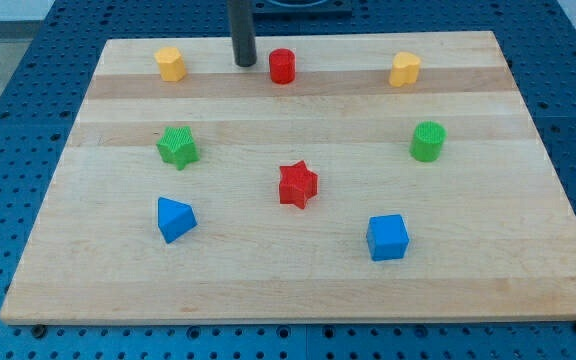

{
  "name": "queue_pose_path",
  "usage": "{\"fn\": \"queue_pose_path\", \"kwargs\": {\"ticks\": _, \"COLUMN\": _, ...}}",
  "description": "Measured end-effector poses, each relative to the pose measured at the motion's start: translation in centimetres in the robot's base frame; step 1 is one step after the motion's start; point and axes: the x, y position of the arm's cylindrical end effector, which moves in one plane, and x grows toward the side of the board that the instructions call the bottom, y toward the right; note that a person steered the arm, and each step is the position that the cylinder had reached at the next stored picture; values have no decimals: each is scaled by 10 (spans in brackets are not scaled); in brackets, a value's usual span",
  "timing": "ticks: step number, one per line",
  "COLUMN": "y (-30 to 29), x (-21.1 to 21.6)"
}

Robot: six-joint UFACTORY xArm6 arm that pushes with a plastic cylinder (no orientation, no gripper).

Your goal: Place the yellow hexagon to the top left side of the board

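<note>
Near the view's top edge, my tip (pixel 244 63) rests on the board (pixel 268 290), between the yellow hexagon (pixel 171 63) and the red cylinder (pixel 282 65). It ends a plain rod, with no jaws to open or close, and it holds nothing. It stands just beside the red cylinder and a little farther from the hexagon, touching neither.

The hexagon lies to the view's left of my tip, at about the same height in the picture, already in the board's top left region. So my tip sits on the hexagon's right-hand side, and a straight push toward the view's left would carry the block further into that corner. I judge little travel is left, if any. The hexagon is close to the top edge, so a push angled upward risks sliding it off the board.

Elsewhere in this single view: a second yellow block (pixel 404 69), its shape unclear, sits at the top right. A green star (pixel 178 147) and a green cylinder (pixel 427 141) sit in the middle row, the red star (pixel 297 185) at centre. A blue wedge-like block (pixel 174 218) and a blue cube (pixel 387 237) lie toward the bottom. None stands between my tip and the hexagon.
</note>
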Motion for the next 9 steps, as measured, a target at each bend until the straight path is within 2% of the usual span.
{"fn": "queue_pose_path", "kwargs": {"ticks": 4, "y": -95, "x": 19}}
{"fn": "queue_pose_path", "kwargs": {"ticks": 9, "y": -115, "x": 10}}
